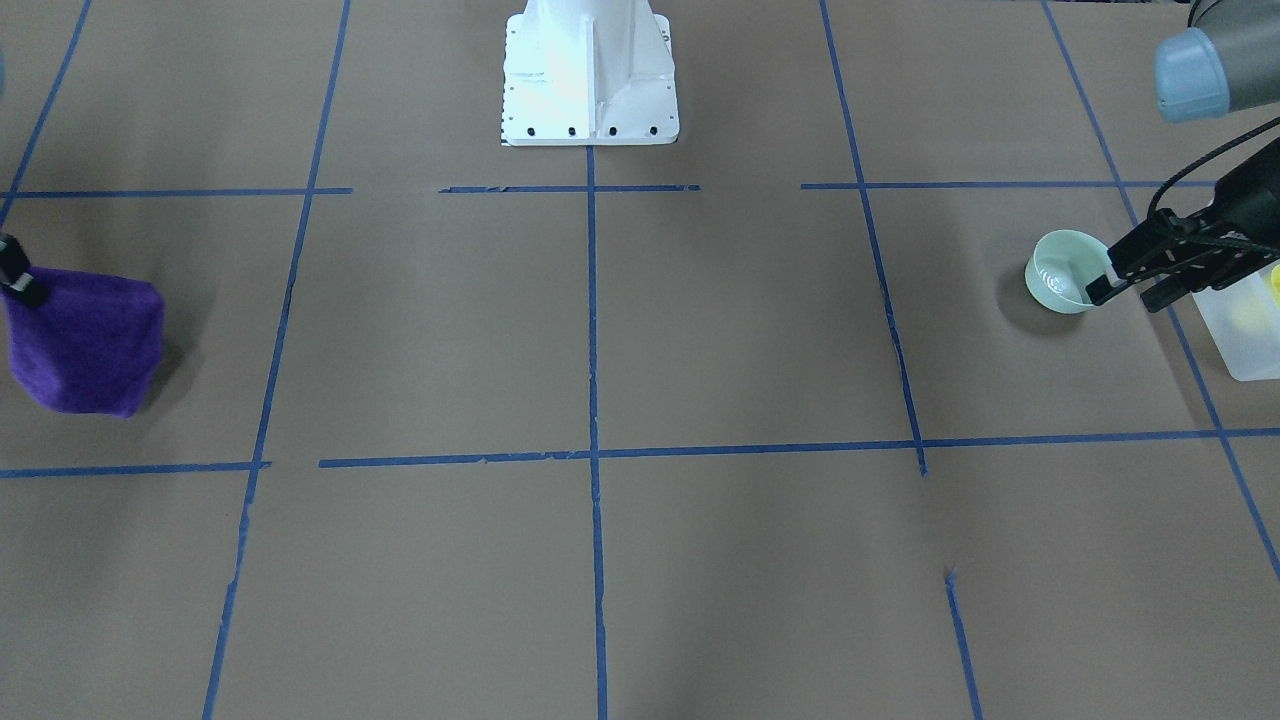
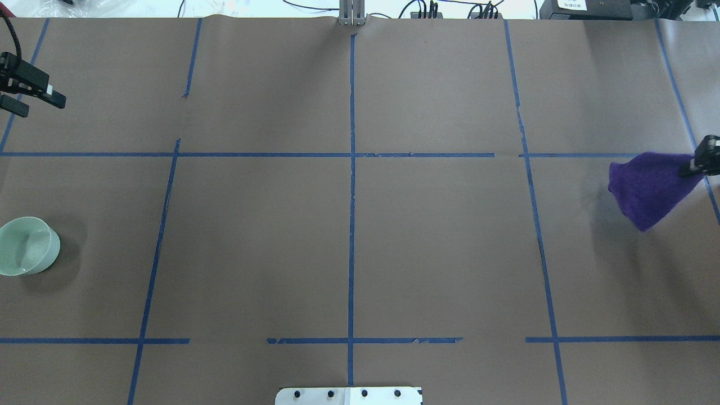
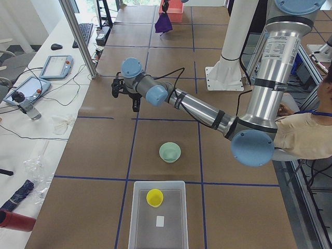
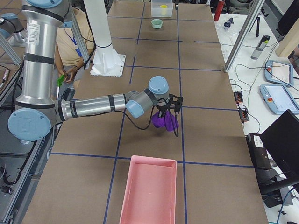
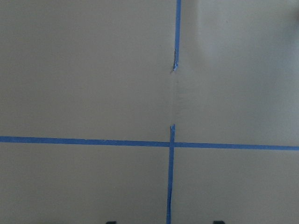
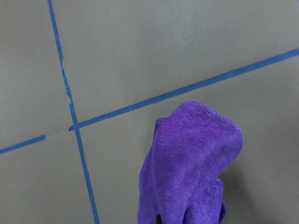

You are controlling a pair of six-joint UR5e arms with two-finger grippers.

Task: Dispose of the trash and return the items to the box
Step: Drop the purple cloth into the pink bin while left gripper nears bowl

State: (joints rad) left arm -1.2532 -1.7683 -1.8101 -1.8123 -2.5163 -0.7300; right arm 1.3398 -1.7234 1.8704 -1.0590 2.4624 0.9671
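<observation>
The mint-green bowl (image 2: 25,246) stands upright on the brown table paper, also in the front view (image 1: 1065,272). The yellow cup (image 3: 154,197) sits inside the frosted white box (image 3: 136,220) at the table's left end. My left gripper (image 2: 39,106) is open and empty, hovering above the table on the far side of the bowl and apart from it. My right gripper (image 2: 694,167) is shut on a purple cloth (image 2: 649,188), which hangs from it above the table at the right side; the cloth fills only part of the right wrist view (image 6: 191,163).
A pink tray (image 4: 149,191) lies at the table's right end, beyond the hanging cloth. The white robot base (image 1: 590,80) stands at the middle of the robot's edge. Blue tape lines cross the paper. Tablets and cables lie along the operators' side.
</observation>
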